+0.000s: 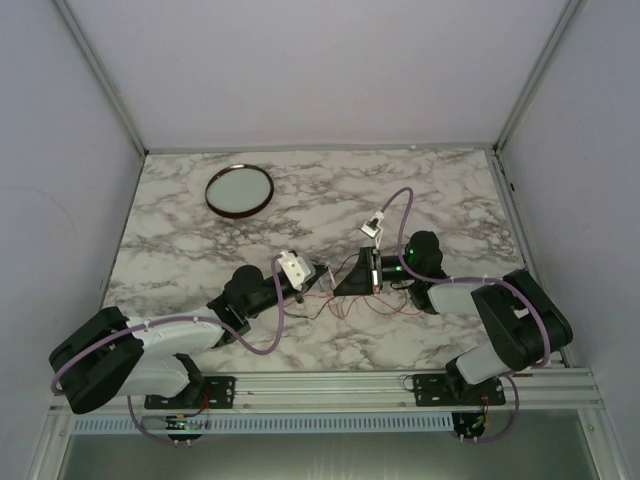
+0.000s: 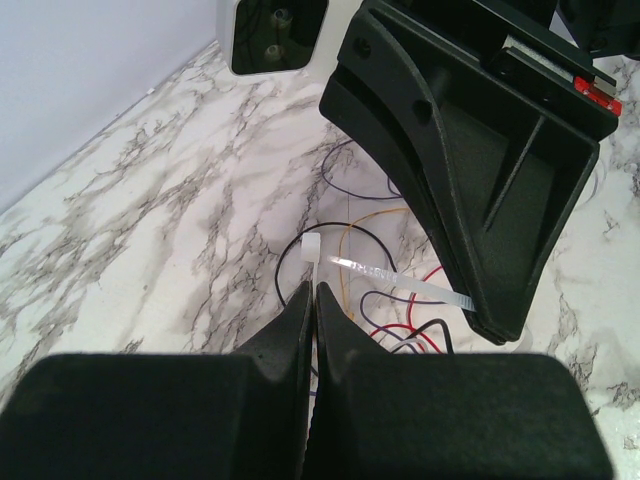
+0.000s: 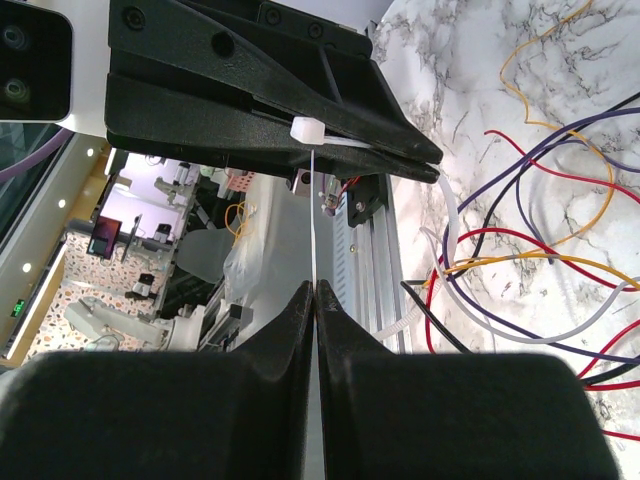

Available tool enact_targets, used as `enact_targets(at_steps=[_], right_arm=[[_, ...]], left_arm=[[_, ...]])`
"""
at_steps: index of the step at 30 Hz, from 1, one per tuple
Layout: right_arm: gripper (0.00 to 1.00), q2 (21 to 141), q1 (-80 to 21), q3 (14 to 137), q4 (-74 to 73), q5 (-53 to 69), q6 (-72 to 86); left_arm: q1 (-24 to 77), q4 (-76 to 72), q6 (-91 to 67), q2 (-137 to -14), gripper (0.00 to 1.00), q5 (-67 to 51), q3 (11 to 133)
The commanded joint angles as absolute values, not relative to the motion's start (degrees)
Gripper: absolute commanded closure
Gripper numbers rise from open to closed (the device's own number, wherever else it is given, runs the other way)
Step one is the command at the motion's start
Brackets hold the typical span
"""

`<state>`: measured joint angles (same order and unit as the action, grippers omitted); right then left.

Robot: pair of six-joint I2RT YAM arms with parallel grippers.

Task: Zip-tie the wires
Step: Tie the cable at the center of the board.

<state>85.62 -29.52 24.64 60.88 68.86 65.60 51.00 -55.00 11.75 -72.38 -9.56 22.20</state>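
At the centre of the overhead view, the left gripper (image 2: 311, 296) is clamped on a white zip tie (image 2: 311, 248) just below its head. The wires (image 3: 500, 270) sprawl on the table (image 1: 440, 190) at mid-frame, under both grippers. The right gripper (image 3: 315, 290) is pinched tight on the tie's strap.

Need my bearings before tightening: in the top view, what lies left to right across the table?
The round dish → left gripper → right gripper → right arm. The wires overlap both grippers, so they are left unplaced.
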Motion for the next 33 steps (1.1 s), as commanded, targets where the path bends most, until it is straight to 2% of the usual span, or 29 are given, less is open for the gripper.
enact_targets(at_steps=[1, 33], right_arm=[[1.00, 85.79, -29.80, 26.90, 63.70, 68.69, 64.79], [1.00, 83.51, -29.37, 26.63, 61.31, 68.37, 63.55]], left_arm=[[51.33, -57.46, 12.15, -72.07, 1.00, -10.12, 22.17], [51.33, -58.26, 11.51, -72.73, 1.00, -9.57, 21.89]])
